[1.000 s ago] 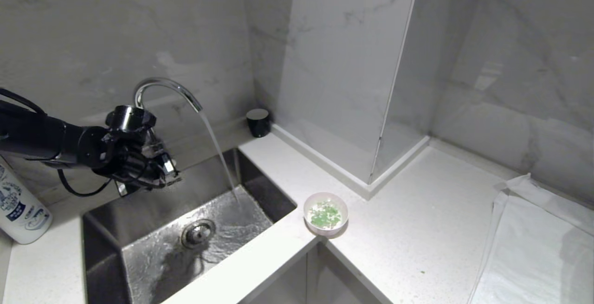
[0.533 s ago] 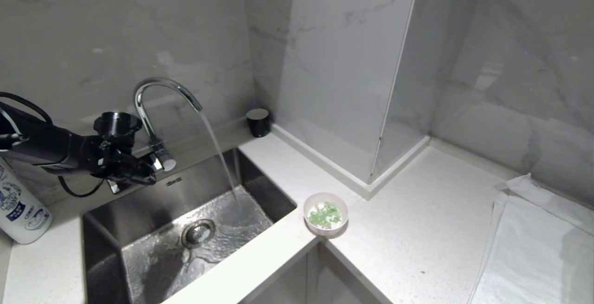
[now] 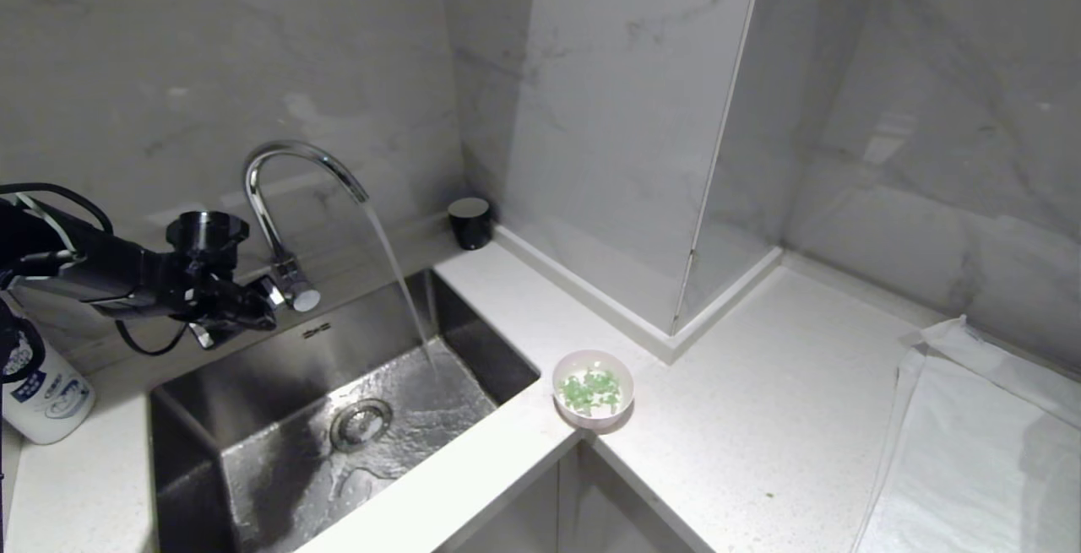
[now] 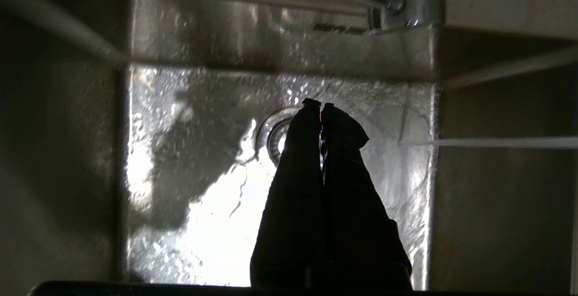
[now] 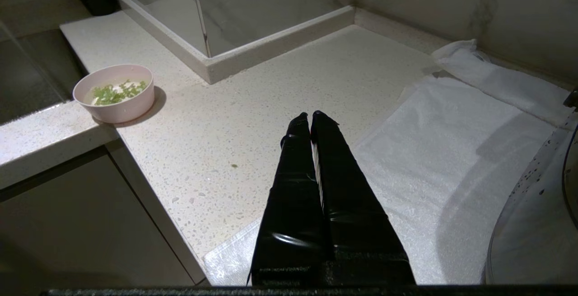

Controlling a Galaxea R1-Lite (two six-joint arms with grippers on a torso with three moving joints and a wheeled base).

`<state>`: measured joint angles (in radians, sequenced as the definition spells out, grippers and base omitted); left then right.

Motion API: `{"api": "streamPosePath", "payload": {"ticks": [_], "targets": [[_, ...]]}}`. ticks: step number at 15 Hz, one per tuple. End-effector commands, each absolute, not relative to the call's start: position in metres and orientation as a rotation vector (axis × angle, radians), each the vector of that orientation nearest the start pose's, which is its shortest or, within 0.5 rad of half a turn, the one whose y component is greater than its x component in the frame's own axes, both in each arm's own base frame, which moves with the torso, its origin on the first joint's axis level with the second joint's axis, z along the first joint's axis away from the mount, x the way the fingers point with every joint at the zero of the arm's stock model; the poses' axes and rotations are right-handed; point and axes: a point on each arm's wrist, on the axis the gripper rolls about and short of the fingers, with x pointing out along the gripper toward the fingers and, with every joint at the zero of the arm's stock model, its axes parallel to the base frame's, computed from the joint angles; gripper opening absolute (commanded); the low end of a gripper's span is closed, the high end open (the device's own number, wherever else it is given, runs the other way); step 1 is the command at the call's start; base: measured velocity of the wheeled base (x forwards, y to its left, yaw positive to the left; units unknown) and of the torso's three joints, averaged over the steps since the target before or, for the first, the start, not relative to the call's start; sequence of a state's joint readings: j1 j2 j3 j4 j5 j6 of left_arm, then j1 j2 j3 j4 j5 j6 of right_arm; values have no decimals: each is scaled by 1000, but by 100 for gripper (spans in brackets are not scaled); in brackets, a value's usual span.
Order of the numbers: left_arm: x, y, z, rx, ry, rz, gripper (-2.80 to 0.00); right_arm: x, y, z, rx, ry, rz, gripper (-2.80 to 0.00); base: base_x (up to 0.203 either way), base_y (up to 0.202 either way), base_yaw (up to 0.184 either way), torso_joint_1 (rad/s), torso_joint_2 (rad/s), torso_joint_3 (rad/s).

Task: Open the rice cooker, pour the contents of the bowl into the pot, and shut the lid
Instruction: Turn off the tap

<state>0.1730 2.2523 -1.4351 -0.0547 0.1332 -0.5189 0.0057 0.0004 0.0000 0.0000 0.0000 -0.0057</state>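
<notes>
The pale pink bowl [image 3: 593,418] stands on the white counter by the sink's right corner, with green and white contents [image 3: 591,393] inside. The right wrist view shows the same bowl [image 5: 115,106] and contents [image 5: 118,91]. My left gripper [image 3: 268,319] hangs shut and empty over the back of the sink, just left of the faucet handle [image 3: 296,293]. Seen from the left wrist, that gripper [image 4: 319,104] points down at the drain [image 4: 271,135]. My right gripper [image 5: 309,115] is shut and empty above the counter, right of the bowl. Only part of the rice cooker is in view, at the right edge of the right wrist view.
Water runs from the curved faucet [image 3: 287,156] into the steel sink [image 3: 473,333]. A black cup [image 3: 469,222] stands in the back corner and a white bottle [image 3: 42,393] at the far left. A white towel [image 3: 971,452] covers the counter's right side.
My left gripper has shut and drawn back to the left from in front of the faucet handle. Water keeps running. The bowl has not moved.
</notes>
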Motion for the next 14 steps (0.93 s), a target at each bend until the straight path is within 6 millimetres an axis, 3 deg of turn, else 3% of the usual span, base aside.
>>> {"api": "streamPosePath", "payload": {"ticks": [1, 14], "targets": [[435, 83, 84, -513, 636, 484, -280, -23, 0, 75, -6, 2, 6, -280, 0, 0, 0, 0, 0, 0], [460, 87, 84, -517, 535, 485, -280, -23, 0, 75, -3, 3, 6, -280, 0, 0, 0, 0, 0, 0]]}}
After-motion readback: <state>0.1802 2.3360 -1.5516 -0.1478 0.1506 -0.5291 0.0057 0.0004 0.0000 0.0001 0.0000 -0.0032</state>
